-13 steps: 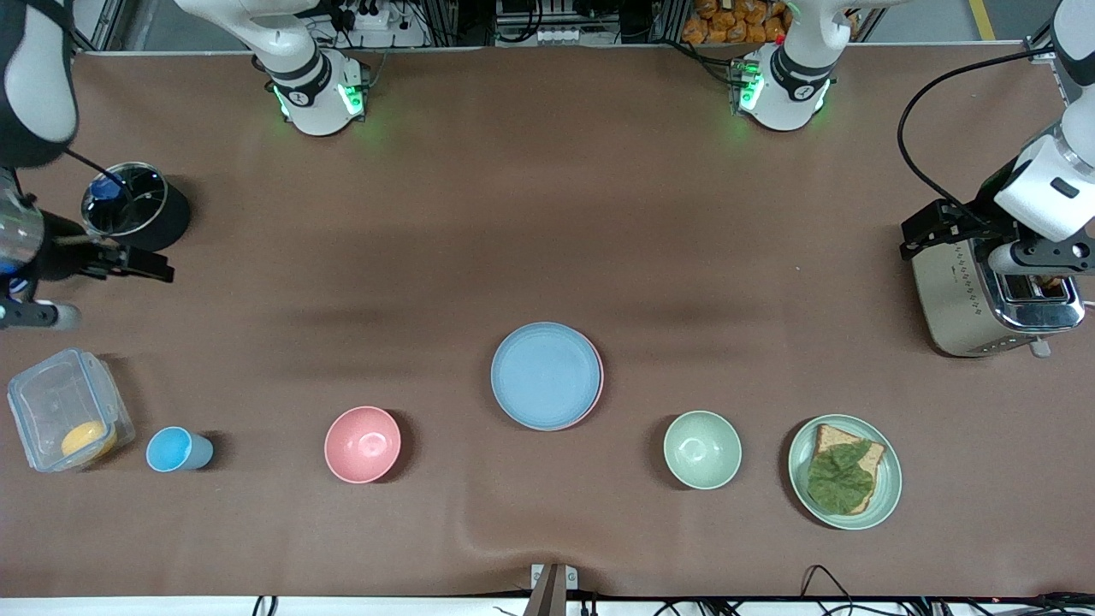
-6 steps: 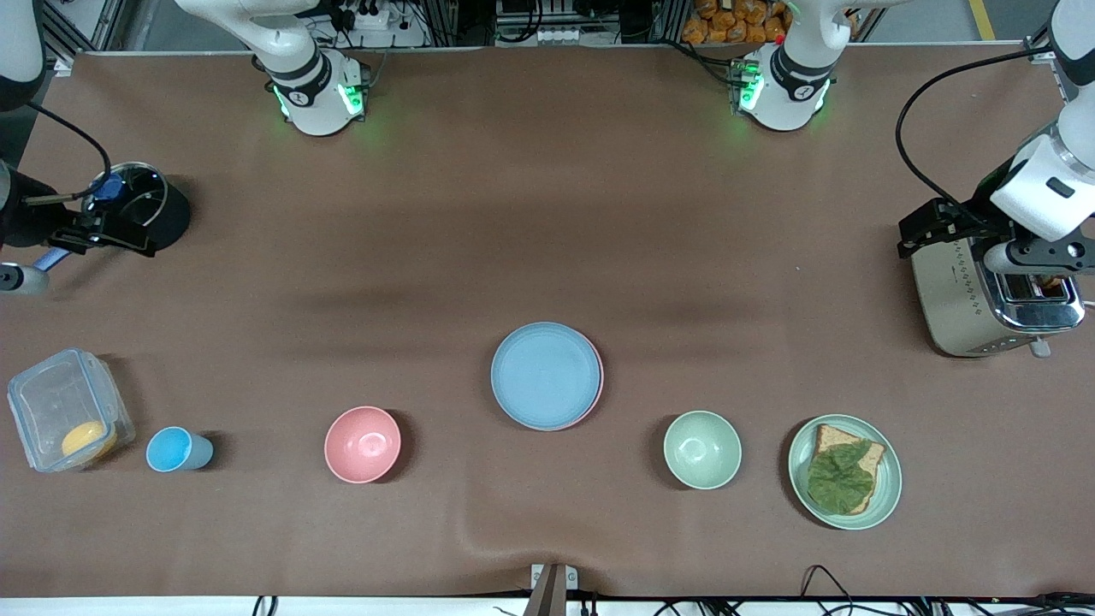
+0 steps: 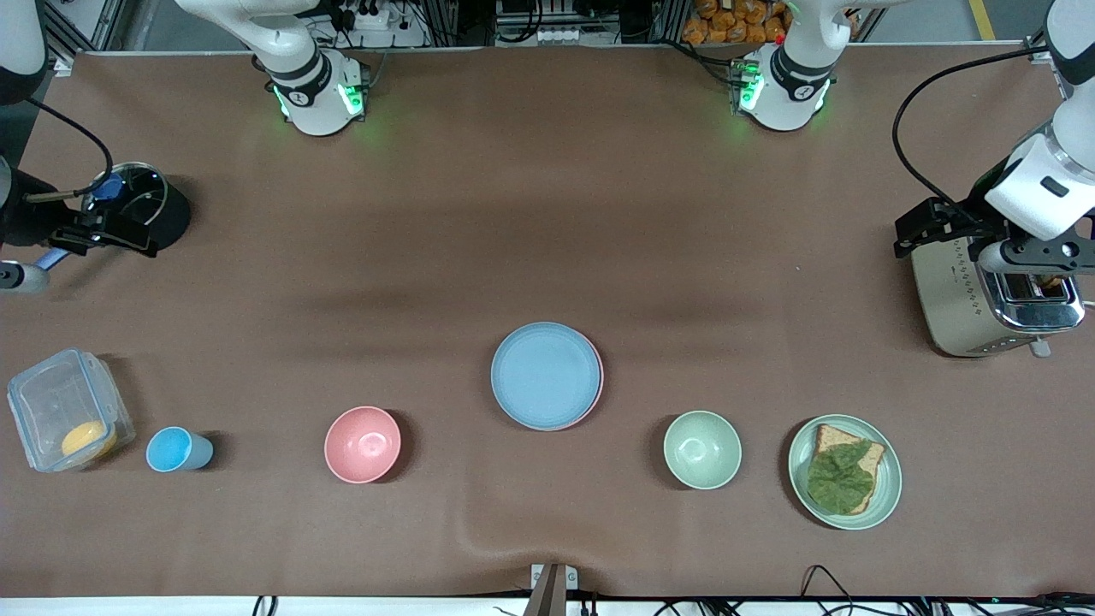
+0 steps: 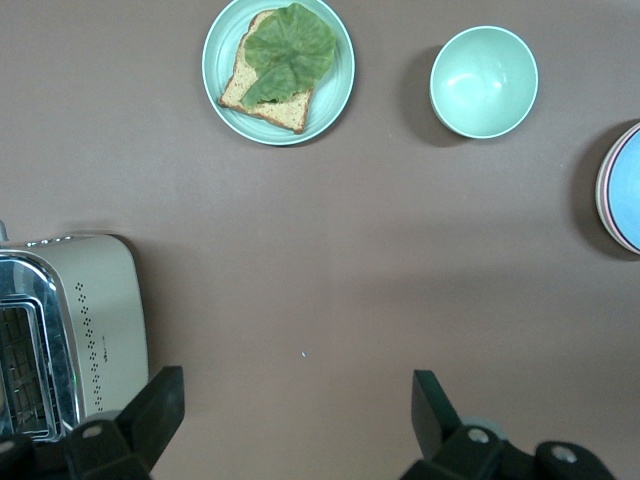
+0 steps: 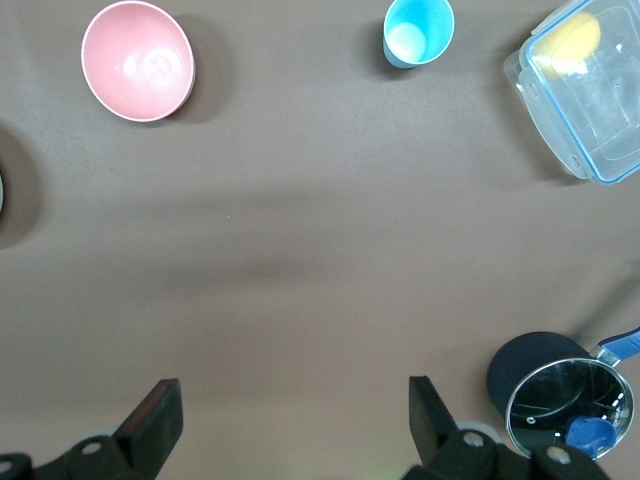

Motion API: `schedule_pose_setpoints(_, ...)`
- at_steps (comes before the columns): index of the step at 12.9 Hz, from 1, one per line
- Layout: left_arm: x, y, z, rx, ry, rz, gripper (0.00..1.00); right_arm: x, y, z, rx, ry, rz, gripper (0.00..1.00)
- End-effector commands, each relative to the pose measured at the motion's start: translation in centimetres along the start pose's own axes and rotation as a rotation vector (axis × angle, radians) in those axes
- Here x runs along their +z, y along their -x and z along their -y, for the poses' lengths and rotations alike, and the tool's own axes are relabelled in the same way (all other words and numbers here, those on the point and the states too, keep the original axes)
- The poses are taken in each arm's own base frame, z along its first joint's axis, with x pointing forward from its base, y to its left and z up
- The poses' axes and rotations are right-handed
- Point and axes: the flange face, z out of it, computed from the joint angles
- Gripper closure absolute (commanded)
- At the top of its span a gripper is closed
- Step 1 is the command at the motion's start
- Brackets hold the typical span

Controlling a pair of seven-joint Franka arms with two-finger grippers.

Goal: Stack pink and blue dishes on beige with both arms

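Blue plate (image 3: 545, 373) tops pink plate (image 3: 599, 385); left hand (image 4: 297, 415), right hand (image 5: 290, 418) wide open, empty.

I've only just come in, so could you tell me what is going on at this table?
Nothing is being handled right now. The blue plate lies on top of a stack in the middle of the table, the pink plate's edge showing beneath it; no beige plate is visible. The left gripper hangs open beside the toaster, and the right gripper hangs open by the black pot. Both are empty and well away from the stack.
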Motion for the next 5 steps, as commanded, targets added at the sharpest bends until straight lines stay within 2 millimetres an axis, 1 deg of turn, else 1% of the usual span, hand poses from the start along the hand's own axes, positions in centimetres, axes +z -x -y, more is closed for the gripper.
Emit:
schedule_pose_setpoints(1,-0.6,0.06,-0.01,0.014,-0.016,0.003,0.0,-0.37,0.04,0.0,0.013,0.018,-0.004,0.0)
schedule_pose_setpoints(5,-0.67,0.06,-0.1,0.009,-0.016,0.002,0.0,-0.31,-0.03,-0.16,0.016,0.016,-0.004,0.0)
